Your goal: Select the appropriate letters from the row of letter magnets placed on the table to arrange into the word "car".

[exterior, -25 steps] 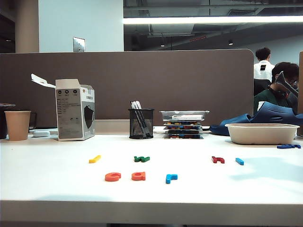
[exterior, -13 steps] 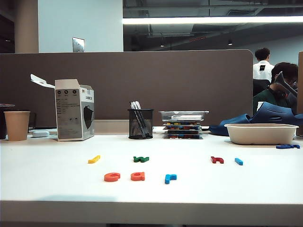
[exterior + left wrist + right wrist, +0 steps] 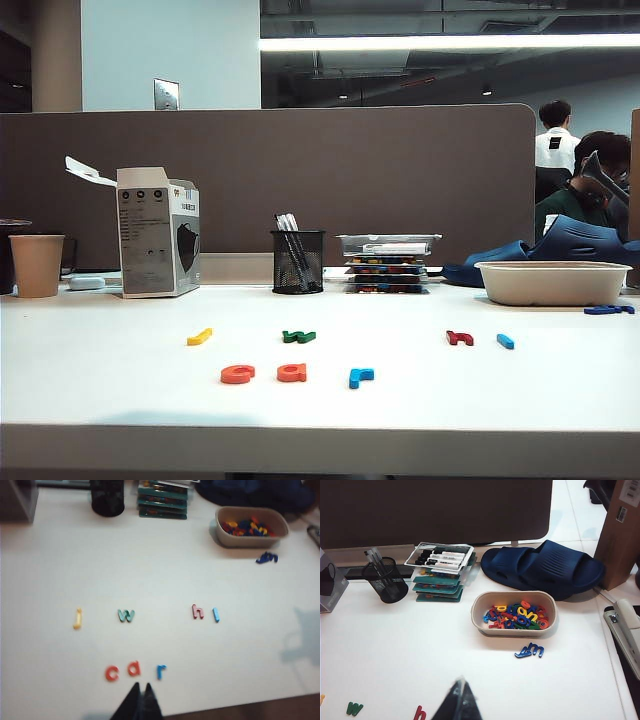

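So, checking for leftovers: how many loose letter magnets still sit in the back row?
4: yellow plastic j, green w, dark red h, blue bar-shaped i, left to right.

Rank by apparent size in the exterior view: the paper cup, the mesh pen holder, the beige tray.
1. beige tray
2. mesh pen holder and paper cup, too alike to separate.
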